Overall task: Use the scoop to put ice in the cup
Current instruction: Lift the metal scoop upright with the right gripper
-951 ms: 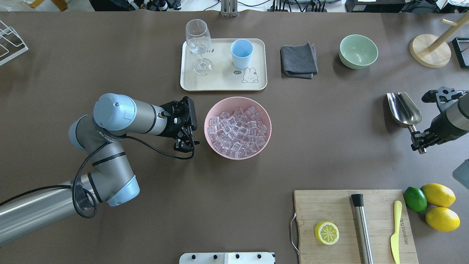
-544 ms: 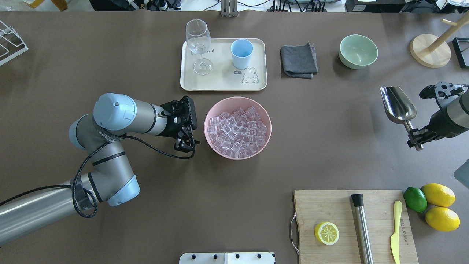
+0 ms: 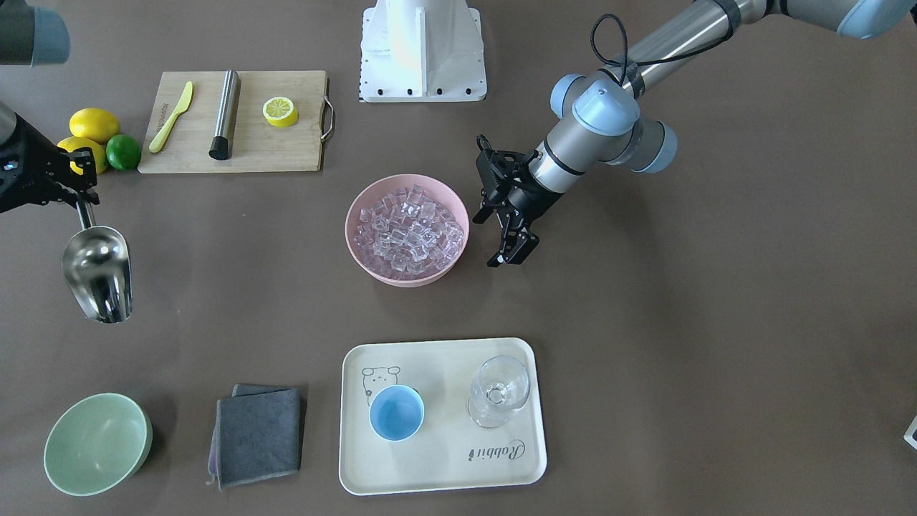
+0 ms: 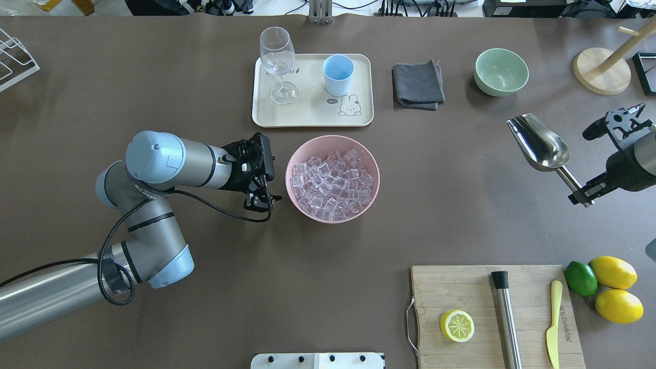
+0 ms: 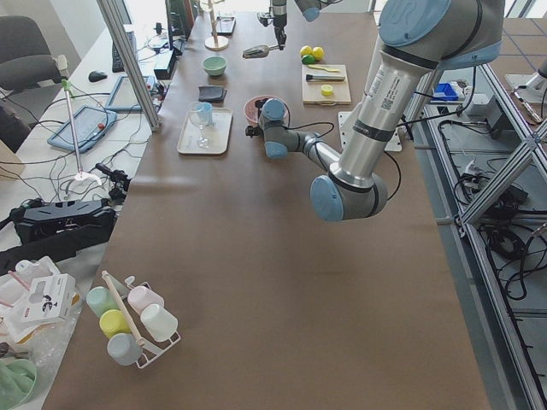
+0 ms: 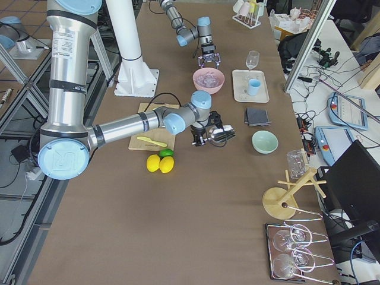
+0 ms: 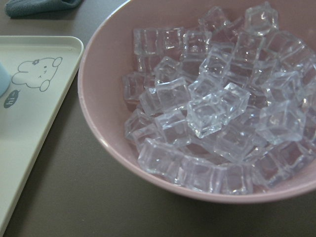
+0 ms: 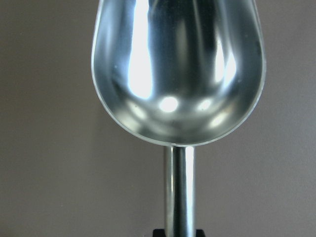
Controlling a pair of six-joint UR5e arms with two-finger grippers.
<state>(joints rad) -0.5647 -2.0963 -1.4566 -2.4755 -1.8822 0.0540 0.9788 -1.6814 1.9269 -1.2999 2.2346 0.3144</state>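
The ice fills a pink bowl at the table's middle; it also shows in the front view and close up in the left wrist view. The light-blue cup stands empty on a cream tray, behind the bowl. My right gripper is shut on the rod handle of the steel scoop, held empty above the table at the far right; the right wrist view shows its trough. My left gripper is open and empty, just left of the bowl.
A stemmed glass stands on the tray beside the cup. A grey cloth and a green bowl lie to the right. A cutting board with lemon half, steel cylinder and knife is front right, lemons beside it.
My right gripper has lifted the scoop and swung its trough to the left, toward the table's middle. The left arm has barely moved.
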